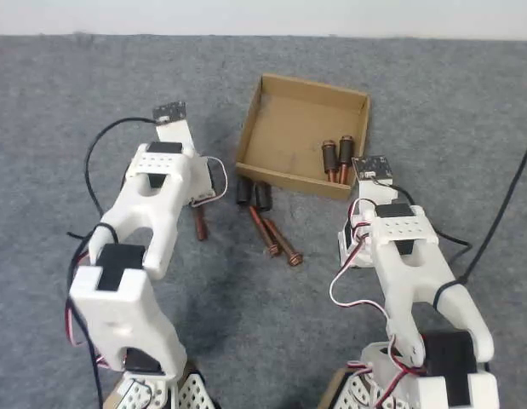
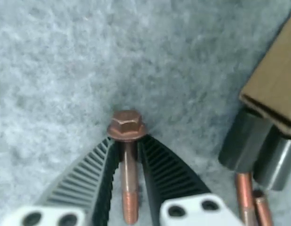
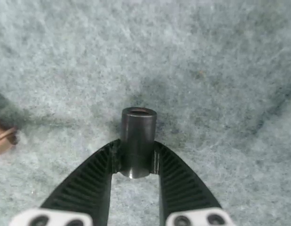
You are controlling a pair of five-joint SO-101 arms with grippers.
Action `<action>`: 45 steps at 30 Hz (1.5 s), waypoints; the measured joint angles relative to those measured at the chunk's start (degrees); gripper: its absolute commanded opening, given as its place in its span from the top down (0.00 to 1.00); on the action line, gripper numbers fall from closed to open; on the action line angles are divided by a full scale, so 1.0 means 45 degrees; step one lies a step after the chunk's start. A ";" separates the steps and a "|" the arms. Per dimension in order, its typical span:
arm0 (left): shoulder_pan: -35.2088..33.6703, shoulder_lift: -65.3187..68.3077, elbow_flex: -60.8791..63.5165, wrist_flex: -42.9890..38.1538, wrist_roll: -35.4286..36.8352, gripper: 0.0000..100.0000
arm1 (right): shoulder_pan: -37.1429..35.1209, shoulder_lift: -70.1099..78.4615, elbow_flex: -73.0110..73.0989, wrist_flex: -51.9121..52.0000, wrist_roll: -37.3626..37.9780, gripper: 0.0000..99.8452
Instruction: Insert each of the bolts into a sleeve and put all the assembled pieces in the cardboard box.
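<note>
My left gripper (image 2: pixel 128 141) is shut on a copper bolt (image 2: pixel 126 127), clamped just under its hex head, low over the carpet. In the high view this bolt (image 1: pixel 199 223) sticks out beneath the left arm's wrist. My right gripper (image 3: pixel 137 151) is shut on a dark sleeve (image 3: pixel 138 134), held with its open end pointing away. The cardboard box (image 1: pixel 263 111) stands at the back centre with two assembled pieces (image 1: pixel 335 158) inside at its near right corner. Two more sleeves and two more bolts, not yet assembled, lie on the carpet just in front of the box.
Grey carpet (image 1: pixel 467 119) covers the table. The two loose sleeves (image 2: pixel 241 143) lie right against the box's front wall (image 2: pixel 272 89), close beside my left gripper. A bolt head (image 3: pixel 2 139) shows off to the side of the right gripper.
</note>
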 measured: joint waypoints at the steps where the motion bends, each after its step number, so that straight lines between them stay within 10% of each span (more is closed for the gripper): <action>1: 0.0000 -0.0293 0.0391 -0.0215 -0.0020 0.99 | 0.0000 -0.0020 -0.0059 0.0020 0.0000 0.99; 13: 0.0684 -0.3341 0.4611 -0.3888 -0.1915 0.99 | 0.0000 -0.2911 -0.0742 0.0527 0.0020 0.99; 45: 0.0684 -0.3360 0.4611 -0.3927 -0.2012 0.99 | -0.2208 0.1114 -0.0723 -1.3206 0.0020 0.99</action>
